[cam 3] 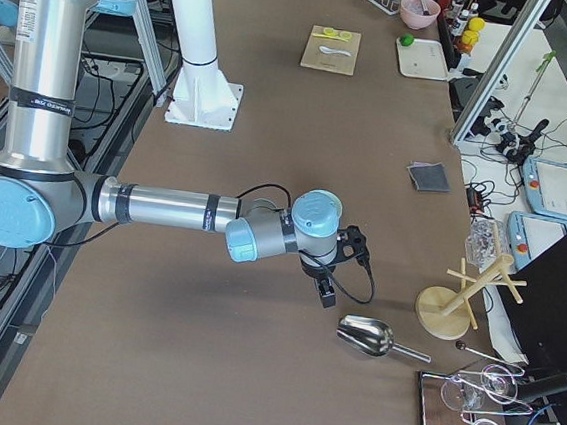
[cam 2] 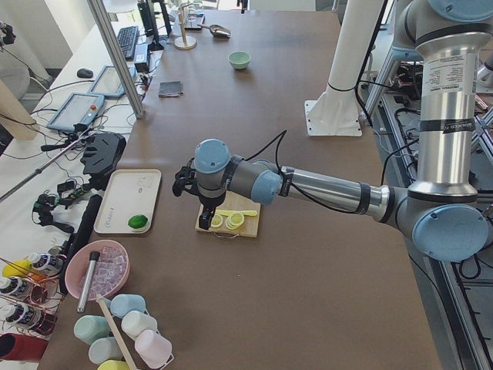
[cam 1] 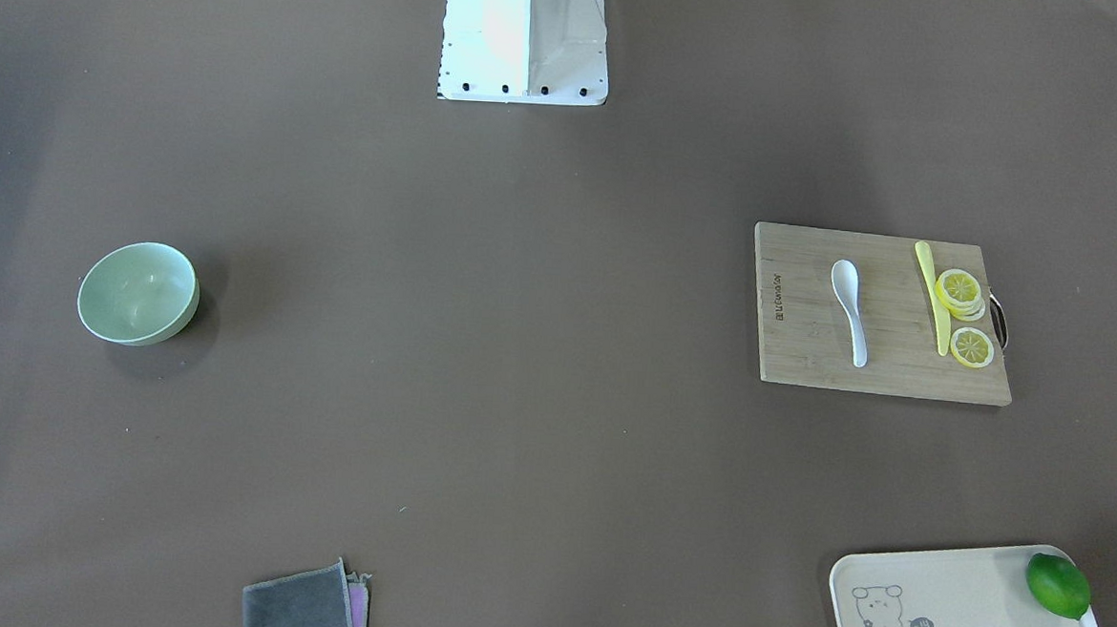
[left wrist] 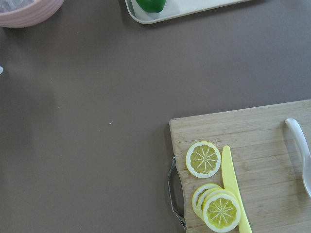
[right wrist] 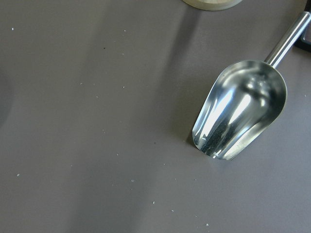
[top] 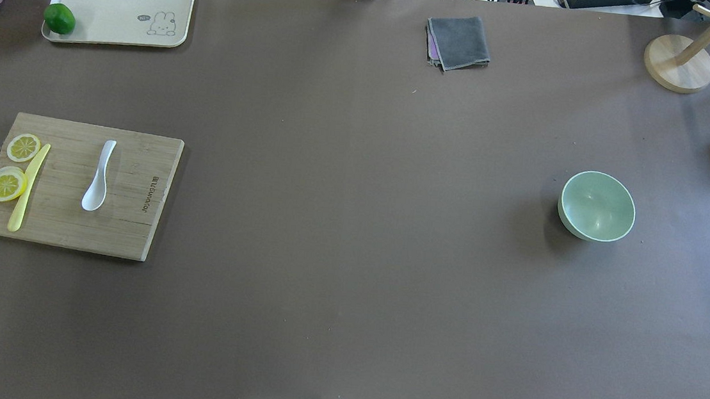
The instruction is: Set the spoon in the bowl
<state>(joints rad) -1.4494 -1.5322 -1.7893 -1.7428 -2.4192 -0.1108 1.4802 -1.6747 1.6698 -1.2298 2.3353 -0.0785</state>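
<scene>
We cannot tell if the left gripper (cam 2: pixel 202 222) or right gripper (cam 3: pixel 326 296) is parted, both being small in side views. The left wrist view's edge crops the spoon (left wrist: pixel 297 138).

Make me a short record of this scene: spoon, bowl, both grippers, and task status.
spoon: flat on cutting board, beside yellow knife
bowl: upright, empty, on robot's right
left gripper: hovers near lemon slices; open or shut unclear
right gripper: hovers near metal scoop; unclear
status: spoon untouched

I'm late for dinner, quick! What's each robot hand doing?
Left gripper: cannot tell if open or shut.
Right gripper: cannot tell if open or shut.
</scene>
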